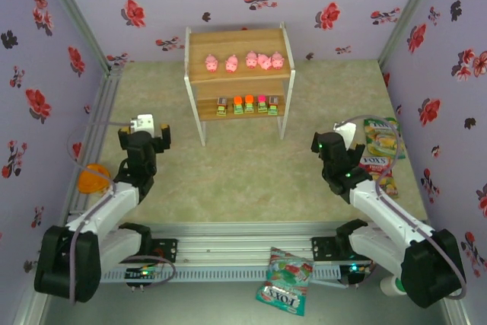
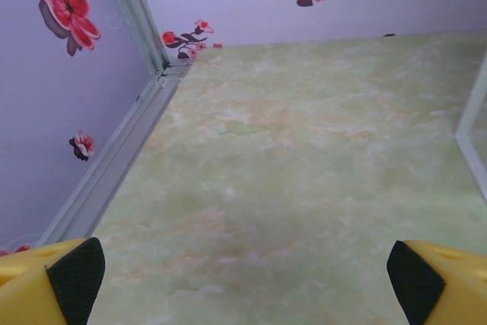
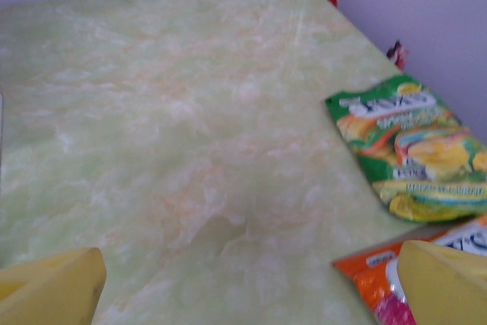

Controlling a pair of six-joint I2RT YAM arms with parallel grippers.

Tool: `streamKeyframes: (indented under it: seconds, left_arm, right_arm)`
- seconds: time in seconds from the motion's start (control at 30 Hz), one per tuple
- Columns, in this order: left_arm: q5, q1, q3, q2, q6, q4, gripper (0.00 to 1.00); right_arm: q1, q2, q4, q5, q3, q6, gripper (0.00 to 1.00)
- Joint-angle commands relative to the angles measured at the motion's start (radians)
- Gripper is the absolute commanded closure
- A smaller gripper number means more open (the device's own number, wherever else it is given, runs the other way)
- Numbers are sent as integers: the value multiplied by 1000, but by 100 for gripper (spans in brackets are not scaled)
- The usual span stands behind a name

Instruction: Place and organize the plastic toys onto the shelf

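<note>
- Checking where the toys lie: all five pink pigs (image 1: 243, 61) stand in a row on the top board of the shelf (image 1: 236, 39). The five green-based blocks (image 1: 249, 103) are lined up on the lower board.
- Both rows run left to right along the shelf's long edge, so the toys' line lies crosswise to either arm's reach.
- The left gripper (image 1: 149, 127) hangs over bare table with its jaws spread wide and nothing between them. Its wrist view shows the same gap (image 2: 247, 279).
- The right gripper (image 1: 337, 141) is likewise wide apart and empty (image 3: 251, 279), just beside the snack bags (image 3: 403, 142) by the right wall.
- Key relation: the shelf sits ahead of both grippers, on the far side and between them. Each gripper is well apart from it, and neither arm looks clearly nearer.
- The left arm sits out past the shelf's left end, the right arm past its right end.
- No toy is visible on the table floor, so placing looks done.
- At most a tidy-up is left: the pig spacing is uneven, with the right three bunched, and that end would fall to the right arm.
</note>
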Motion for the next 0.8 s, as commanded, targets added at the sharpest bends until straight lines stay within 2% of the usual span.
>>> streamKeyframes:
  seconds: [0.0, 0.07, 0.17, 0.43, 0.6, 0.77]
  left_arm:
    - [76, 63, -42, 102, 38, 176, 0]
    - [102, 88, -58, 181, 37, 264, 0]
    - [140, 112, -72, 267, 39, 375, 0]
    - [206, 154, -43, 370, 29, 445, 0]
    - [230, 185, -57, 488, 1, 569, 0]
    - [300, 211, -8, 479, -7, 456, 0]
  right_arm:
    - [-9, 11, 211, 47, -58, -189, 1]
    - [-14, 26, 314, 30, -100, -261, 1]
    - [-42, 65, 350, 20, -110, -281, 1]
    - [-110, 157, 481, -84, -138, -293, 1]
    - [-156, 276, 625, -162, -144, -319, 1]
    - [-196, 383, 758, -234, -139, -333, 1]
